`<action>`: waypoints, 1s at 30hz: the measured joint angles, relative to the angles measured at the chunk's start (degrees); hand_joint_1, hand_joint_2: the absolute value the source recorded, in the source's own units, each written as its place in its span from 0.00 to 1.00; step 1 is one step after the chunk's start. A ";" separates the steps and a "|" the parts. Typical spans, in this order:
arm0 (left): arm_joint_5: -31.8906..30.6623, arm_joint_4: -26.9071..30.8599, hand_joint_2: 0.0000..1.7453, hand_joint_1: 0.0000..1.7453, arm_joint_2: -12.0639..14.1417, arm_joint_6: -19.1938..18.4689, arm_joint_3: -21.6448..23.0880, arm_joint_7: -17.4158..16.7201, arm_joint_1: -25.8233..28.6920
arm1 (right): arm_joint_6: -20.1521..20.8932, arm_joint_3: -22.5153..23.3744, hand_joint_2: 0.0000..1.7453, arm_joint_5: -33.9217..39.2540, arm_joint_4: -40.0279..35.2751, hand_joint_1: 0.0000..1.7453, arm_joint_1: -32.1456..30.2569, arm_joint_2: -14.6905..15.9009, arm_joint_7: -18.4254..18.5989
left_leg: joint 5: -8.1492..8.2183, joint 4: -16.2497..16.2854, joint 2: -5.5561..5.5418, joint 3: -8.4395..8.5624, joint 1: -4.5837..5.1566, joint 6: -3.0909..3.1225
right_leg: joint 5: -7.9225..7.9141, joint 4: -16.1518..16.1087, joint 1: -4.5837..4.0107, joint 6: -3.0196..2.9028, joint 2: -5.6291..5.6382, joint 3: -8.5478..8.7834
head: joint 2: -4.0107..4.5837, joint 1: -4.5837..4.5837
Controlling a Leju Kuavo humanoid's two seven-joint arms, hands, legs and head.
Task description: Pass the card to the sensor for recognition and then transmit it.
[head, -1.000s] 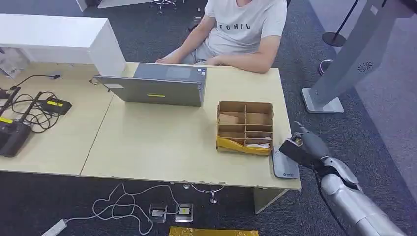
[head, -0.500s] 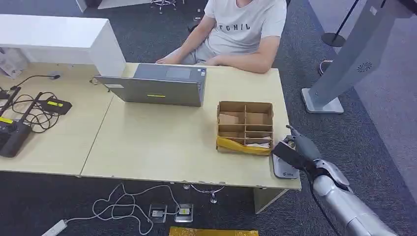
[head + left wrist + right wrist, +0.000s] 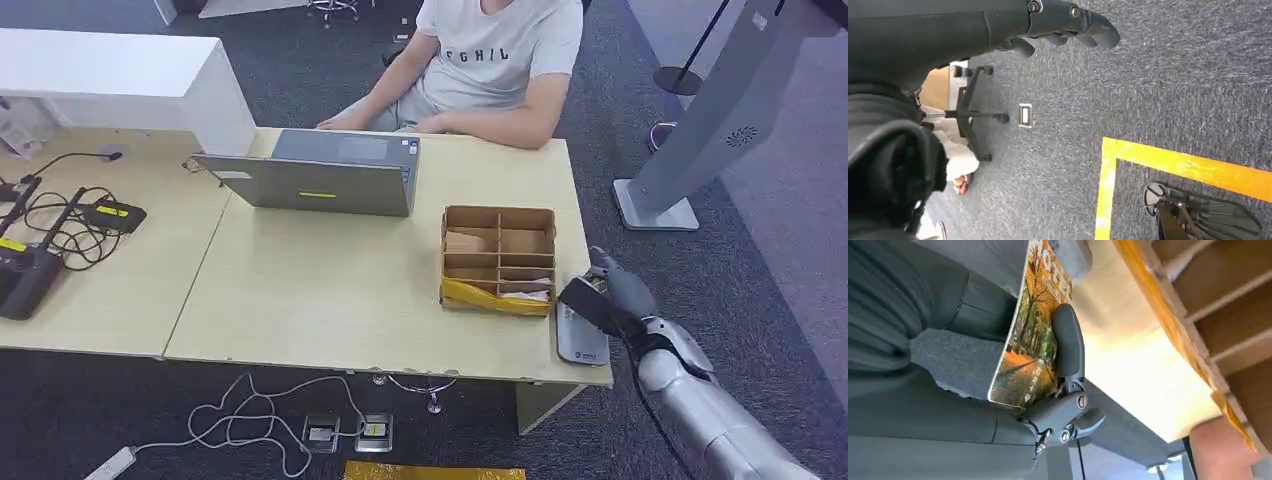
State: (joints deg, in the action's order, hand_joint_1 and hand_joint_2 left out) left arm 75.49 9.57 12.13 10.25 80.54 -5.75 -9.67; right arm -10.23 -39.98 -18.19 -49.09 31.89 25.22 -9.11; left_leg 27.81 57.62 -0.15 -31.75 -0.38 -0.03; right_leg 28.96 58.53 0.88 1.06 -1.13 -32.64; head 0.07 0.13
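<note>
Right hand (image 3: 612, 296) has drifted back up the table edge after dipping toward the near corner half a second ago, and it's now hovering over the far end of the grey sensor (image 3: 581, 337), the flat reader lying at the table's near right corner. Look at the right wrist view: the card (image 3: 1033, 335), printed with an autumn avenue of trees, is pinched between the thick thumb and a dark finger (image 3: 1068, 342), a firm-looking hold. So the card sits in the right hand, just above the reader and right beside the cardboard organiser (image 3: 499, 258). My read: this is the presenting stage, card swept across the sensor for recognition, with the handover not yet begun.

Left hand (image 3: 1068, 20) hangs low by the robot's side over the carpet, fingers open and extended with nothing in them.

Now the surroundings. Pale wooden table (image 3: 330, 290); from the organiser, a grey laptop (image 3: 318, 175) lies at ten o'clock, and a person in a white T-shirt (image 3: 490, 60) sits at twelve o'clock behind the far edge, the likely receiver. Far out at nine o'clock, black cables and devices (image 3: 60, 235). A grey kiosk stand (image 3: 700, 140) rises at two o'clock on dark blue carpet, and white cords (image 3: 250, 425) trail under the table's near edge
</note>
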 joint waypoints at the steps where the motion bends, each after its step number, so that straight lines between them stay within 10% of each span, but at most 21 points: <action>1: 0.00 0.00 0.00 0.00 -0.02 -0.02 0.00 0.02 0.00 | 0.02 0.00 1.00 0.00 0.00 1.00 0.26 0.11 0.07 | 0.00 0.00 0.00 0.00 0.00 0.00 | 0.00 0.00 0.00 0.00 0.00 0.00 | 0.00 0.00; 30: -0.39 0.00 0.00 0.00 -0.20 -0.87 0.20 1.18 -0.01 | 1.95 6.99 1.00 -3.04 -10.03 1.00 7.65 4.90 1.59 | 0.00 0.00 0.00 -0.02 -0.01 0.00 | -0.01 0.00 0.00 0.00 0.01 -0.01 | 0.00 0.00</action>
State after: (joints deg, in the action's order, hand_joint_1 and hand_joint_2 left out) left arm 75.10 9.57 11.93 9.38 80.74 -4.57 -9.68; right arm -8.28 -32.98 -21.23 -59.12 39.54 30.12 -7.52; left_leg 27.81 57.63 -0.15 -31.77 -0.39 -0.03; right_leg 28.96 58.54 0.88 1.06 -1.12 -32.65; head 0.07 0.13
